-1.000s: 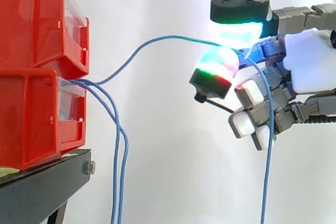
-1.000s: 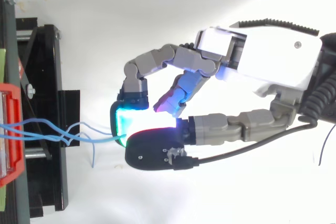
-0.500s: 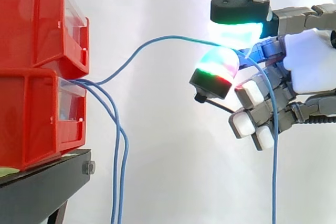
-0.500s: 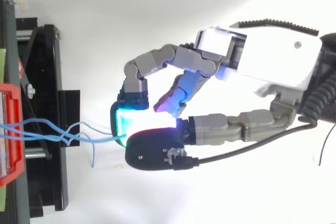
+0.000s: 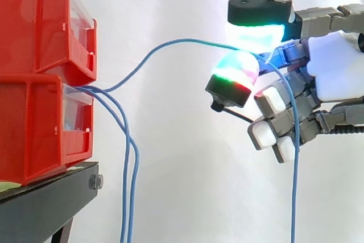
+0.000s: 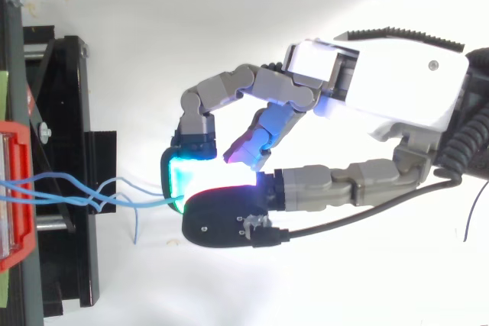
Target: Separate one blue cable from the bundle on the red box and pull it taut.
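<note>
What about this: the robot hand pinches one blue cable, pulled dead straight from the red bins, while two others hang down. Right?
Not quite: the side view shows the pinched blue cable curving slackly from the red bins to the robot hand, not straight. The rest holds.

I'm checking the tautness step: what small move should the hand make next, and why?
Probably draw the hand a little farther from the lower red bin. Its pads pinch one blue cable, which runs in a slack curve from bin to hand, while two other blue cables hang down from the bin.
</note>
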Robot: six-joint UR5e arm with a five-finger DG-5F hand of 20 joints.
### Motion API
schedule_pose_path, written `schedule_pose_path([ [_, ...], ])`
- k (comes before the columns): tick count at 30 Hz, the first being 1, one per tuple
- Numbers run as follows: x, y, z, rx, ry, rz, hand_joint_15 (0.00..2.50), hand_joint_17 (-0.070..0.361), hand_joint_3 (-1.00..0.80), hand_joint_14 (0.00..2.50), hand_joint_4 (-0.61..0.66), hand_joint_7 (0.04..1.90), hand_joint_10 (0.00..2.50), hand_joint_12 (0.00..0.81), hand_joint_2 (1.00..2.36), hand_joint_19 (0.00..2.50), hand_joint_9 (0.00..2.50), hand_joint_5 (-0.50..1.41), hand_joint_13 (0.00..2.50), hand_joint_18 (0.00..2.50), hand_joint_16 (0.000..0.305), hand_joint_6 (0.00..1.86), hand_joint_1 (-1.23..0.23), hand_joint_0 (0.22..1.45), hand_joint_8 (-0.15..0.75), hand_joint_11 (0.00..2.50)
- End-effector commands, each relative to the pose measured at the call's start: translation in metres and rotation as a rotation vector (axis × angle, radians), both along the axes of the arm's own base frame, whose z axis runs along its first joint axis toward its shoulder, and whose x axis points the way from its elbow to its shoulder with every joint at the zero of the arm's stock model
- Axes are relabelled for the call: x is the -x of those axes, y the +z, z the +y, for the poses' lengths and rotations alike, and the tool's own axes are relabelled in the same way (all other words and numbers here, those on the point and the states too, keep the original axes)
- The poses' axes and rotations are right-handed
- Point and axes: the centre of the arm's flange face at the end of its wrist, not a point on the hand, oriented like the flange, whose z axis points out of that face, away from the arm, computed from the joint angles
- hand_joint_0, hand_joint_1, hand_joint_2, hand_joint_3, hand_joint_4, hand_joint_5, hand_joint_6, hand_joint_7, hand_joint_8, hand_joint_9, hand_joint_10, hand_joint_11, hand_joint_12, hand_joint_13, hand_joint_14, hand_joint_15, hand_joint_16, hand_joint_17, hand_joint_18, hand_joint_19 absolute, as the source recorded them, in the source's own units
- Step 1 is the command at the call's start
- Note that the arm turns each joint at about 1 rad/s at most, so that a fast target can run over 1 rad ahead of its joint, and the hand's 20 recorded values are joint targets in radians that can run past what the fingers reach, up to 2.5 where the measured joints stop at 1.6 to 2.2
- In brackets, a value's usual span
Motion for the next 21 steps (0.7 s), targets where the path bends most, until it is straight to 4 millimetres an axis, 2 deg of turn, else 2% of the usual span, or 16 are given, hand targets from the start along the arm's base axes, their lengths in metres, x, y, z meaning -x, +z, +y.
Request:
schedule_pose_path([
  [1,-0.0001,0.0003,-0.0002,0.0,0.0,-0.001,0.45,0.166,0.21,0.01,0.12,1.2,0.01,0.428,1.08,0.63,1.17,-0.13,1.04,0.89,0.074,0.84,-0.69,0.55,0.401,0.57],
  [21,0.0002,-0.0004,-0.0002,0.0,0.0,0.001,0.45,0.165,0.21,0.01,0.11,1.2,0.01,0.427,1.06,0.63,1.17,-0.13,1.03,0.88,0.073,0.84,-0.69,0.56,0.398,0.57],
])
